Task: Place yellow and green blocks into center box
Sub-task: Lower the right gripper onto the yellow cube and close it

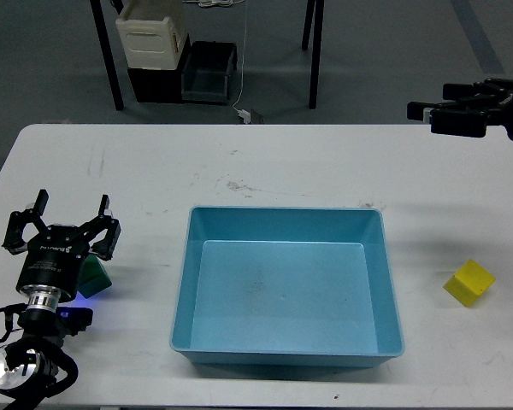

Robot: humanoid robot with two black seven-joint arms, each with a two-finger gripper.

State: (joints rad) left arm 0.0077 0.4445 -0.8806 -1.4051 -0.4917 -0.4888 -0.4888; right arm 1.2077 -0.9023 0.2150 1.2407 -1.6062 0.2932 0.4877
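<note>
A green block [94, 278] lies on the white table [265, 162] at the left, mostly hidden behind my left gripper [61, 224]. That gripper is open, its fingers spread beyond the block. A yellow block [468, 283] lies on the table at the right, apart from the box. The blue center box [284, 220] is empty. My right gripper [427, 101] comes in at the upper right, high above the table's far edge, its fingers apart and holding nothing.
Beyond the table's far edge are black table legs [108, 60], a cream crate [151, 36] on dark bins [207, 73] and a cable on the floor.
</note>
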